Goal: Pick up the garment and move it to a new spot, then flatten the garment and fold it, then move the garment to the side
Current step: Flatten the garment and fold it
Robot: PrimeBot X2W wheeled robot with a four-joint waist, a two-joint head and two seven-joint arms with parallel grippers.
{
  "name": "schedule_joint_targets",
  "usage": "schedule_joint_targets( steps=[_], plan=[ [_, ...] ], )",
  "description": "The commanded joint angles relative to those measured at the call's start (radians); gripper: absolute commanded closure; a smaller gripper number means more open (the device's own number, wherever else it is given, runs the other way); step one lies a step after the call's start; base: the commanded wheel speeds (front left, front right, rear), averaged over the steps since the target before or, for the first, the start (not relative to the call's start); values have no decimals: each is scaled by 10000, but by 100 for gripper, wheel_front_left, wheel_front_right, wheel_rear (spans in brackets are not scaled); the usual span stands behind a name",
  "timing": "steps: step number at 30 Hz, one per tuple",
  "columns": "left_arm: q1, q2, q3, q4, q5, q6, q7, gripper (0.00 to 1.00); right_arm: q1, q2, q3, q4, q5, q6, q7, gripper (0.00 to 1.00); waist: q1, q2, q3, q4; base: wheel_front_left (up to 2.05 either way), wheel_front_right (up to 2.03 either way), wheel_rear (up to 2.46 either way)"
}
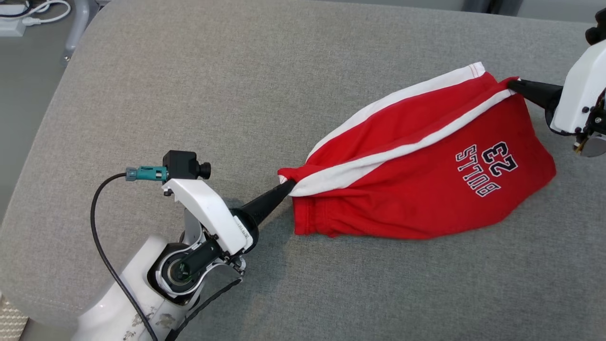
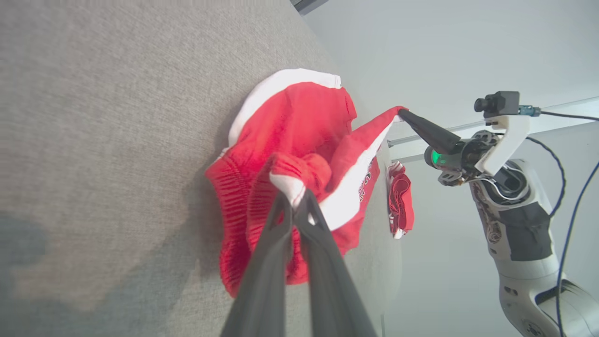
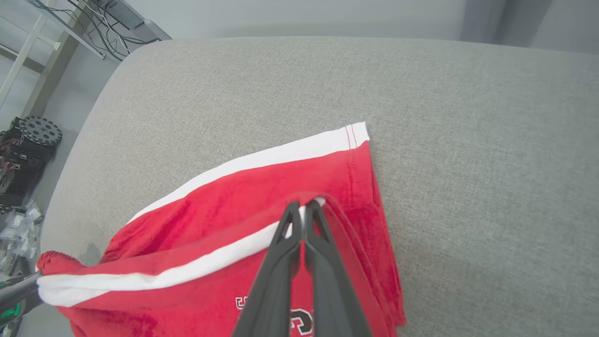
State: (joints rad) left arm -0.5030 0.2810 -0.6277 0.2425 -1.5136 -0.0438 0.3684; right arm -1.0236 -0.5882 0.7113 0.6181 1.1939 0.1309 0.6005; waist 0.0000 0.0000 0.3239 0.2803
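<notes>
The garment [image 1: 426, 175] is a pair of red shorts with white side stripes and "BULLS 23" lettering, lying on the grey cushion [image 1: 236, 94]. My left gripper [image 1: 289, 182] is shut on the waistband corner at the shorts' near left end. My right gripper [image 1: 512, 85] is shut on the white-striped hem corner at the far right. The upper layer is stretched taut between the two grips. The left wrist view looks along my left gripper [image 2: 294, 199], pinching bunched red and white cloth [image 2: 290, 135]. In the right wrist view, my right gripper [image 3: 304, 208] clamps the stripe of the shorts [image 3: 262, 210].
The cushion's rounded left edge [image 1: 52, 118] drops to the floor, where a white power strip with cables [image 1: 19, 16] lies. A trolley frame and wheeled gear [image 3: 32, 131] stand beyond the cushion's corner. Bare grey fabric lies behind and left of the shorts.
</notes>
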Motion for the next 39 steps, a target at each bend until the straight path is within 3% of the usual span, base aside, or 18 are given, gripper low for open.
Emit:
schedule_joint_targets(
  steps=[1, 25, 29, 30, 31, 32, 33, 39],
  plan=[
    [-272, -50, 63, 185, 79, -106, -92, 100, -202, 74, -104, 213, -187, -5, -204, 100, 0, 0, 164, 112, 0, 0, 0],
    [-1732, -1277, 231, 2362, 640, -810, -1351, 99, -1170, 833, -463, 1719, -1228, -5, -1356, 100, 0, 0, 1123, 522, 0, 0, 0],
    [-1872, -1373, 208, 2506, 639, -850, -1392, 68, -1233, 876, -489, 1832, -1234, -5, -1449, 100, 0, 0, 1175, 544, 0, 0, 0],
    [-1909, -1389, 204, 2553, 658, -855, -1419, 59, -1257, 883, -527, 1910, -1243, -5, -1501, 90, 0, 0, 1178, 547, 0, 0, 0],
    [-1935, -1400, 209, 2599, 677, -863, -1451, 50, -1301, 902, -558, 1947, -1284, -5, -1607, 57, 0, 0, 1182, 547, 0, 0, 0],
    [-1949, -1411, 226, 2670, 692, -867, -1503, 16, -1325, 958, -649, 2049, -1242, -5, -1709, 0, 0, 0, 1180, 546, 0, 0, 0],
    [-1953, -1432, 233, 2763, 671, -870, -1512, 0, -1321, 1018, -724, 2198, -1217, -5, -1791, 0, 0, 0, 1171, 541, 0, 0, 0],
    [-2109, -1520, 272, 3114, 742, -882, -1700, 0, -1393, 1269, -758, 2596, -1436, -5, -2187, 0, 0, 0, 1093, 484, 0, 0, 0]
  ],
)
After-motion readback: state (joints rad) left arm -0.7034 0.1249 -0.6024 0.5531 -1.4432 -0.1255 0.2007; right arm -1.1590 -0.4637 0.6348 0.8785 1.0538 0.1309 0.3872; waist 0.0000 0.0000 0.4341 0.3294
